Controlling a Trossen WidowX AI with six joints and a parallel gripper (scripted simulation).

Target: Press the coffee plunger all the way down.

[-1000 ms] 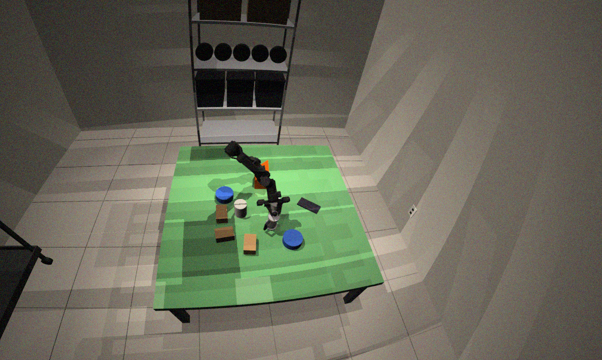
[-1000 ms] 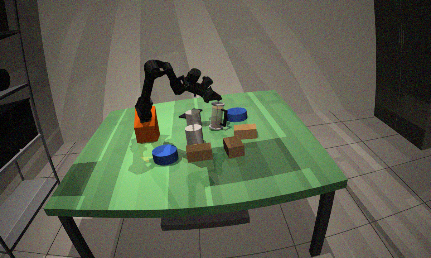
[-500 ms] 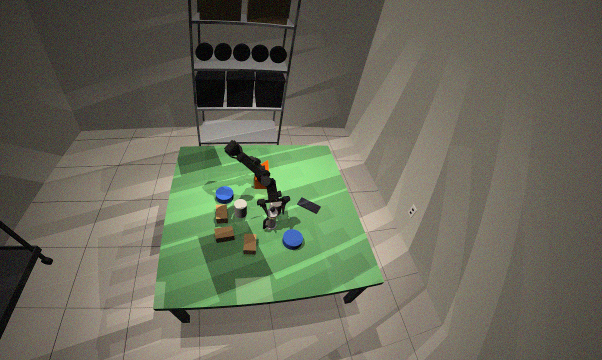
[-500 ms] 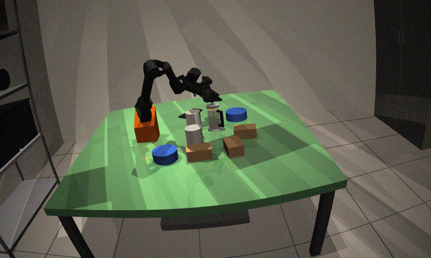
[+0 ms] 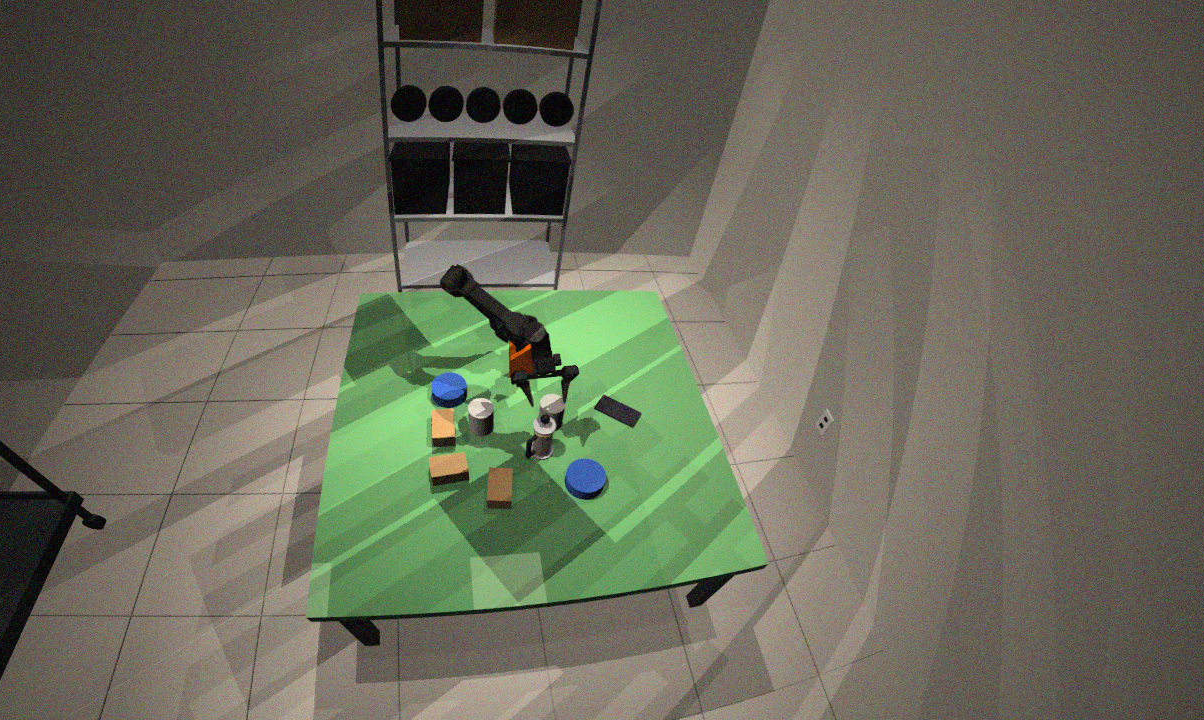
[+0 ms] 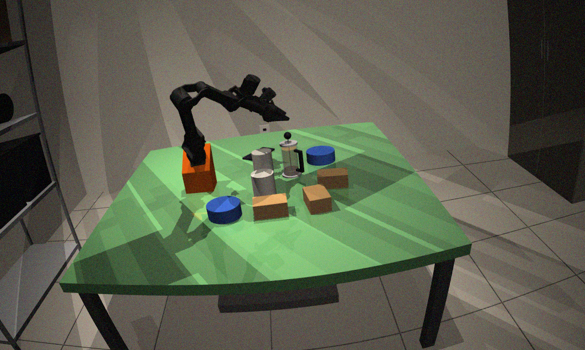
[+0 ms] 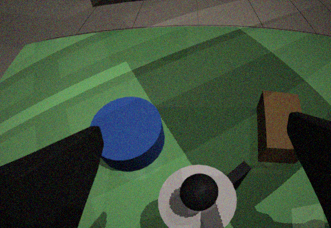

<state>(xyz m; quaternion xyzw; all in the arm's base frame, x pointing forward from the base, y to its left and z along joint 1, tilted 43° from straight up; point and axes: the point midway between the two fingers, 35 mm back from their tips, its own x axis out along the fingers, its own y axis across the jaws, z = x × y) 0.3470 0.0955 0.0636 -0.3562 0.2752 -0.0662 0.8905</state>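
The coffee press (image 5: 542,440) (image 6: 291,158) stands upright on the green table (image 5: 409,555) (image 6: 242,261), its black handle out to one side. Its round black plunger knob (image 5: 544,419) (image 6: 287,135) (image 7: 199,191) sits just above the pale lid (image 6: 288,143) (image 7: 228,202), with a short bit of rod showing between. A dark disc shows low inside the glass. My gripper (image 5: 548,402) (image 6: 288,118) (image 7: 197,130) is open and empty, above the knob's height and a little toward the arm's side. The fingers are spread wide and do not touch the knob.
Two grey cylinders (image 5: 481,419) (image 6: 263,184) stand on the arm's side of the press. Blue discs (image 5: 585,479) (image 6: 223,210) (image 7: 129,128), wooden blocks (image 5: 499,486) (image 6: 270,207) (image 7: 281,121) and a dark flat slab (image 5: 618,411) lie around it.
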